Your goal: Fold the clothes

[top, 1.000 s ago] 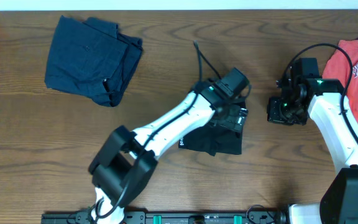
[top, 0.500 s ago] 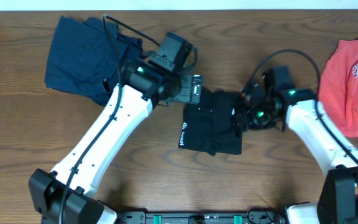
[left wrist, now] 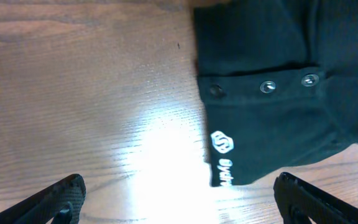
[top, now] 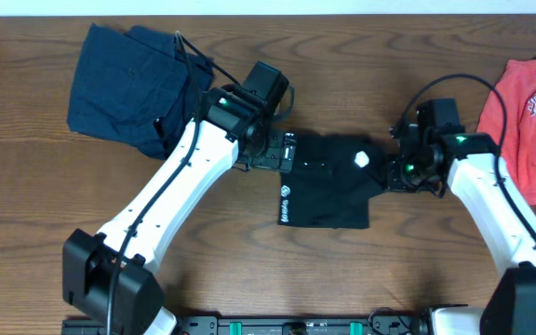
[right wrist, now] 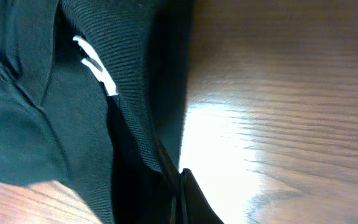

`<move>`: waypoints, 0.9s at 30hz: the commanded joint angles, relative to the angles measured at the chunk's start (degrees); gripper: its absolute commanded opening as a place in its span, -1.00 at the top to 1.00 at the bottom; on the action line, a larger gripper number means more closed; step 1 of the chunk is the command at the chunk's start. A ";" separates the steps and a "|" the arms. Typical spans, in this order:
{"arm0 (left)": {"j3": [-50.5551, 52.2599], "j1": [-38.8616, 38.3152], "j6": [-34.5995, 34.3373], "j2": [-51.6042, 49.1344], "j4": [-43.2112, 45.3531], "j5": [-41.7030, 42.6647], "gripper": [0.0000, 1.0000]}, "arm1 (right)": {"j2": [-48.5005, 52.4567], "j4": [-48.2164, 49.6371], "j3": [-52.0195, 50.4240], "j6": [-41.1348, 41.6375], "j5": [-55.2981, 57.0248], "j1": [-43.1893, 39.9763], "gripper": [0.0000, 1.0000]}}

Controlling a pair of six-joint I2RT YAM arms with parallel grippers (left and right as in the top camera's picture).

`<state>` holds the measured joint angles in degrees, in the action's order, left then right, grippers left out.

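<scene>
The black T-shirt (top: 328, 186) lies folded mid-table, its white tag (top: 362, 159) facing up. In the left wrist view its lower corner with a white logo (left wrist: 224, 163) and a row of snaps shows. My left gripper (top: 291, 154) hovers open at the shirt's left edge, its fingers (left wrist: 61, 196) wide apart over bare wood. At the shirt's right corner my right gripper (top: 389, 169) is shut on the fabric edge (right wrist: 166, 155). The navy garment (top: 138, 88) lies far left and the coral-red lettered T-shirt (top: 529, 112) at the right edge.
The wooden table (top: 417, 261) runs to a pale strip along the far edge. A black cable (top: 189, 56) loops from the left arm over the navy garment. The right arm's body stands between the black shirt and the coral-red one.
The left arm swung off the black T-shirt to its left edge. The right gripper moved left to the shirt's right corner and closed there. The shirt now lies wider, tag showing.
</scene>
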<state>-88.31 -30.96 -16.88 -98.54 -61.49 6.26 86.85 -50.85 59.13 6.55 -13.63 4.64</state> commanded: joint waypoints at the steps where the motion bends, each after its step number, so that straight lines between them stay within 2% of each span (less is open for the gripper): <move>1: 1.66 -0.44 0.70 -1.53 -0.15 1.03 -0.96 | 0.26 0.09 -0.33 0.07 1.90 -0.57 0.97; 2: 2.12 -0.52 0.68 -1.81 -0.13 1.03 -0.96 | 0.68 0.46 -0.81 0.07 1.90 -0.57 0.92; 3: 2.62 -0.79 0.66 -2.10 -0.13 1.16 -0.96 | 1.31 0.55 -1.25 0.07 2.43 -0.57 0.70; 4: 2.99 -0.98 0.57 -2.34 -0.15 1.27 -0.96 | 1.81 0.26 -1.46 0.26 3.41 -0.57 0.24; 5: 3.34 -1.18 0.55 -2.58 -0.17 1.57 -0.96 | 2.21 -0.46 -1.49 0.28 4.76 -0.59 -0.04; 6: 3.67 -1.33 0.52 -2.67 -0.13 2.10 -0.96 | 2.40 -1.33 -1.49 0.68 6.75 -0.72 -0.09; 9: 3.89 -2.16 0.52 -3.32 0.63 3.21 -0.96 | 1.79 -2.16 -1.38 3.30 10.19 -1.66 -0.07; 12: 3.91 -2.78 0.63 -3.78 3.52 3.15 -0.96 | 0.87 1.46 -1.38 3.02 4.83 -2.19 -0.07; 14: 4.04 -2.78 0.74 -4.24 6.60 3.15 -0.96 | 0.85 5.73 -1.40 1.44 -0.96 -2.23 -0.18; 16: 4.57 -2.75 1.05 -4.66 10.45 3.15 -0.96 | 1.11 10.14 -1.42 1.09 -3.43 -2.05 -0.19; 19: 6.03 -2.75 3.08 -5.57 16.83 3.17 -0.96 | 1.73 15.63 -1.51 1.09 -4.07 -1.42 -0.12; 23: 8.20 -2.71 3.78 -8.31 22.56 3.69 -1.00 | 4.15 19.50 -1.53 1.07 -10.40 -0.04 0.35; 25: 8.37 -2.71 4.35 -10.38 23.28 4.76 -0.72 | 5.88 19.78 -1.53 1.11 -11.26 0.90 0.58; 27: 8.37 -2.71 4.83 -12.87 23.69 4.98 -0.30 | 8.31 19.91 -1.53 1.14 -11.28 1.86 0.80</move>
<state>-80.86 -33.80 -13.87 -108.33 -38.24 10.11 91.92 -30.92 57.91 7.90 -21.47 5.10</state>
